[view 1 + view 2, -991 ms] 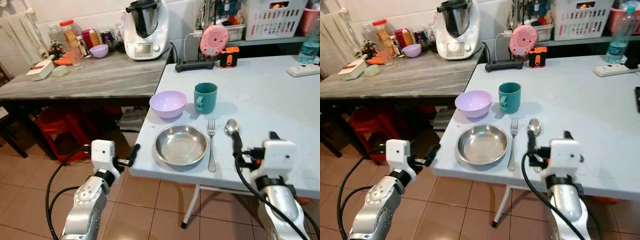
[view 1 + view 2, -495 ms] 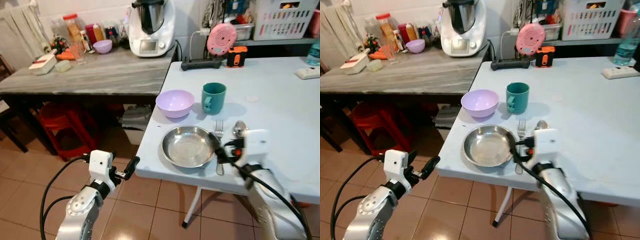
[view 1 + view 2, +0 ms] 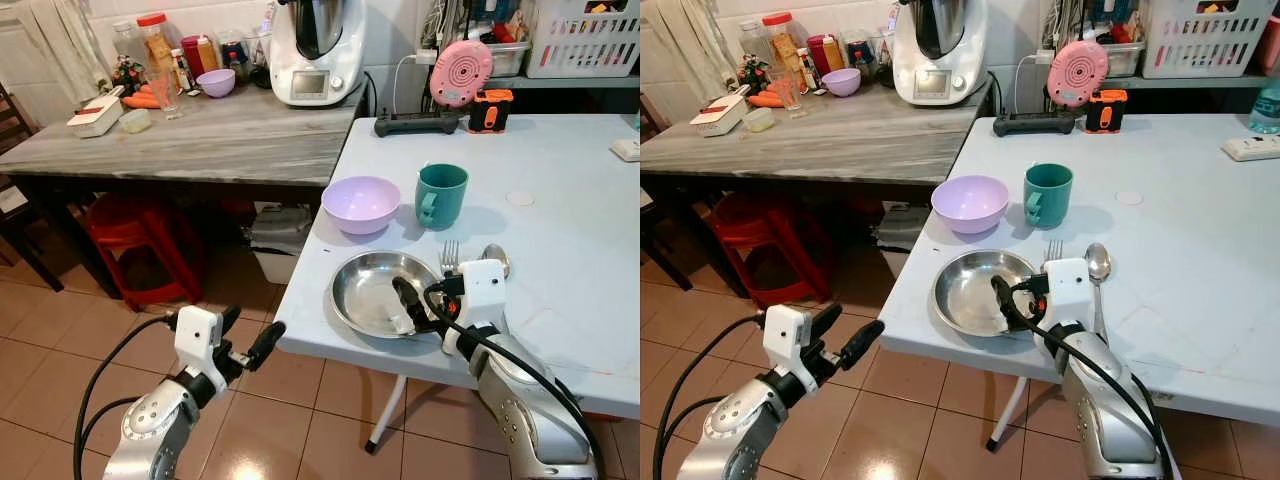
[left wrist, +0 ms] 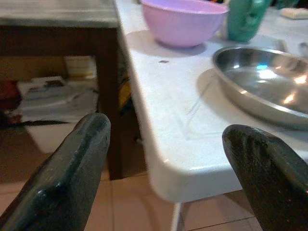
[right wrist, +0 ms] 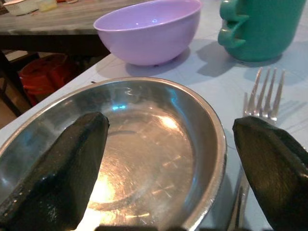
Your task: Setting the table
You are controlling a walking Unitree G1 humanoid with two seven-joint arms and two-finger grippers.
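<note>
From the head, the right gripper (image 3: 405, 305) hangs over the steel plate (image 3: 375, 290), jaws spread and empty; the left gripper (image 3: 250, 340) is released just off the table edge. In the right wrist view, the plate rim (image 5: 214, 139) lies between the jaws, with the fork (image 5: 262, 96) beside, so close squarely on the rim without touching the fork.

Your right gripper (image 3: 408, 303) sits over the near right rim of the steel plate (image 3: 372, 290), fingers apart. Fork (image 3: 449, 256) and spoon (image 3: 494, 253) lie just right of the plate. Purple bowl (image 3: 361, 203) and teal mug (image 3: 440, 194) stand behind it. Your left gripper (image 3: 248, 337) hangs open just off the table (image 3: 560, 200) edge, over tiled floor.
</note>
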